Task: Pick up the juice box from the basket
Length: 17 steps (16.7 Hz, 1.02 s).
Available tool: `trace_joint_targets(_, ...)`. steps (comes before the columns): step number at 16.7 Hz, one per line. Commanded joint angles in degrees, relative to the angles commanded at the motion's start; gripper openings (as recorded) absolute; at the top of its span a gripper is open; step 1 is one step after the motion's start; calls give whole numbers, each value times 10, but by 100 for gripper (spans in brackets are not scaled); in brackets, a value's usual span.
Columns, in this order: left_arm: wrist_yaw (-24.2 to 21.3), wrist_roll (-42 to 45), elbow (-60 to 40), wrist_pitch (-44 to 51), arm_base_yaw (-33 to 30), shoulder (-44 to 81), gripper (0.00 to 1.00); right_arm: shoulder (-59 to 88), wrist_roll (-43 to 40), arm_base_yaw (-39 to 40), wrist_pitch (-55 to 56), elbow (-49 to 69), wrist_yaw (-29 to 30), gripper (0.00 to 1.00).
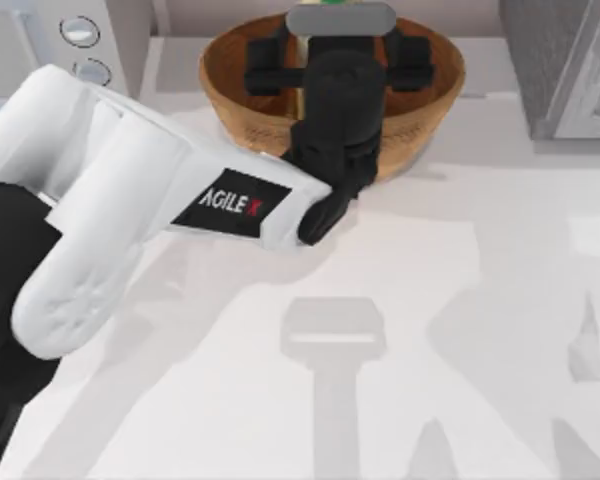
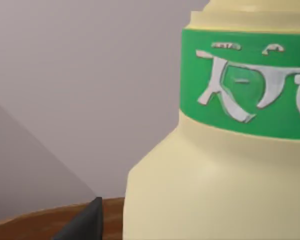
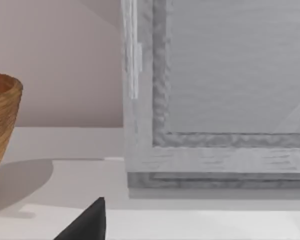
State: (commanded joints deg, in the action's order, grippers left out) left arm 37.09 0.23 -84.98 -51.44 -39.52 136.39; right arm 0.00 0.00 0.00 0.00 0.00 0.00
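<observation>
**A:** Left gripper [image 1: 338, 45] is right over the basket [image 1: 238, 95], wrist pointing away from the arm's white forearm [image 1: 120, 190], black fingers spread to either side of the grey camera block.

**B:** Clamped on anything?

**A:** Can't tell — the black wrist body hides the fingertips from above, and the left wrist view catches one dark finger tip [image 2: 87, 222] low in the frame, nothing of the gap.

**B:** And the juice box?

**A:** Directly ahead of that gripper, very close. In the left wrist view the juice box [image 2: 215, 175] looms large: cream-yellow body, green band with pale lettering around its upper part, standing upright. From above, a sliver of its green top [image 1: 332, 3] peeks out past the gripper at the far rim of the basket.

**B:** Is it touching the finger?

**A:** The finger tip sits just beside the carton's lower edge; contact I can't make out. Beneath them runs a curve of brown basket rim [image 2: 35, 220].

**B:** Farther out?

**A:** The basket sits on the white table [image 1: 430, 330], near the back. Off to the gripper's left stands a pale appliance with round dials [image 1: 78, 32]; to its right, a grey cabinet [image 1: 565, 65].

**B:** The right gripper?

**A:** Parked, well apart — one dark finger tip [image 3: 87, 222] shows in the right wrist view, facing the grey cabinet, with the ribbed basket wall at the edge. Its fingers: can't tell.
</observation>
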Motion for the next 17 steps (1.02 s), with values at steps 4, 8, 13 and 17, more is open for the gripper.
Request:
trace_joint_targets(4,0,0,0,0,0,0,92,0,0,0,0,0,0,100)
trace_joint_targets(8,0,0,0,0,0,0,62,0,0,0,0,0,0,100)
trace_joint_targets(13,0,0,0,0,0,0,25,0,0,0,0,0,0,100)
trace_joint_targets(17,0,0,0,0,0,0,0,0,0,0,0,0,0,100)
